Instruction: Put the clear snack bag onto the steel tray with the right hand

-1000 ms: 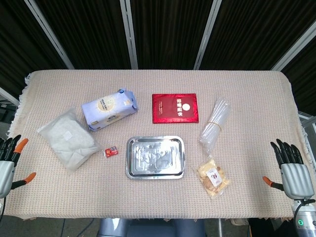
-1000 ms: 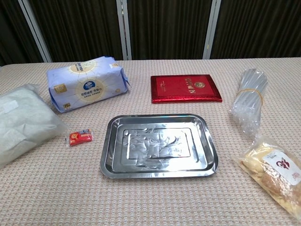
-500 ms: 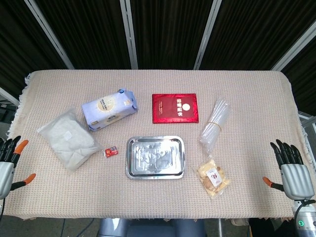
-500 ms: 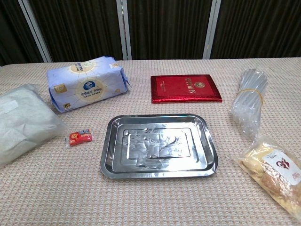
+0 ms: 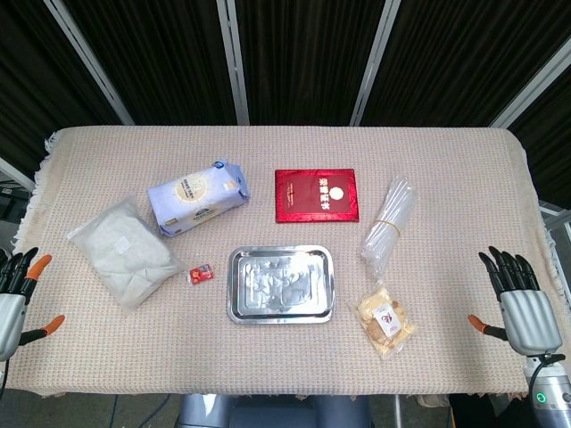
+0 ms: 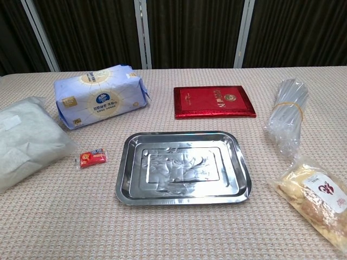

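The clear snack bag [image 5: 385, 320] with pale snacks and a white label lies on the cloth just right of the steel tray [image 5: 280, 284]; in the chest view the snack bag [image 6: 317, 201] sits at the lower right and the tray [image 6: 182, 167] in the middle, with nothing in it. My right hand [image 5: 520, 308] hovers at the table's right front edge, fingers spread, holding nothing, well right of the bag. At the far left edge my left hand [image 5: 13, 300] is likewise spread and holds nothing. The chest view shows neither hand.
A red booklet [image 5: 317, 195] lies behind the tray. A bundle of clear sleeves [image 5: 388, 224] lies behind the snack bag. A blue tissue pack [image 5: 197, 196], a white bagged pad [image 5: 124, 251] and a small red packet [image 5: 201, 275] sit to the left.
My right hand has shifted slightly left and up toward the table. Nothing on the table has moved.
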You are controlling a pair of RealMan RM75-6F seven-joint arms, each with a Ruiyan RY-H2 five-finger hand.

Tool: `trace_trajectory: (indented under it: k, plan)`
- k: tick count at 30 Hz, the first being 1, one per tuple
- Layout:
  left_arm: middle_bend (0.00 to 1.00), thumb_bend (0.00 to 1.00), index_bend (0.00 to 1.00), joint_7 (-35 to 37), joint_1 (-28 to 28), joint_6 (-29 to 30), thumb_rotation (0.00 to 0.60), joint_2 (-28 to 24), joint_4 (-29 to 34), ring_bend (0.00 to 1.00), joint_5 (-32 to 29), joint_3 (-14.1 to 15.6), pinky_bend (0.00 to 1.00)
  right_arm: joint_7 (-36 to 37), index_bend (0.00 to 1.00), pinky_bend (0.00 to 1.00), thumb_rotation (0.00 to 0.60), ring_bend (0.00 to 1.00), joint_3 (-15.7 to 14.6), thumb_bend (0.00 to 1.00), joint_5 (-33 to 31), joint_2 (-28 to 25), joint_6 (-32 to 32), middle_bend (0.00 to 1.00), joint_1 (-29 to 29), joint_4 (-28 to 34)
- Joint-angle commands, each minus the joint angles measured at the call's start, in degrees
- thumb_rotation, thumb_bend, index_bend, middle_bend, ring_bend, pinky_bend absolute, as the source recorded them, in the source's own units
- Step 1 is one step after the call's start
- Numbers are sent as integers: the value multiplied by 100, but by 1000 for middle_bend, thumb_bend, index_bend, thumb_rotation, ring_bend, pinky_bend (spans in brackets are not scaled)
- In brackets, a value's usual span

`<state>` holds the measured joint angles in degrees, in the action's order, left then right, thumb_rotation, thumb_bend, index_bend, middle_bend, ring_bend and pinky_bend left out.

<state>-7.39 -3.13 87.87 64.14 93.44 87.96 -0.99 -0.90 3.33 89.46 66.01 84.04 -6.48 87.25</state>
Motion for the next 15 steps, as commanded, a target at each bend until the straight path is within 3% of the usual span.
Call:
trace_trajectory:
  k: [1, 15]
  plan:
    - [0, 88, 109, -4, 1, -3, 567, -2, 1, 0, -1, 2, 0, 131, 2, 53, 600, 0, -12, 0, 90, -56, -163, 0, -132, 7]
    - [0, 88, 111, -102, -34, -86, 565, -78, 140, 0, -74, -30, 0, 831, 14, 56, 600, 0, -415, 0, 1619, -147, -1215, 0, -1340, -229]
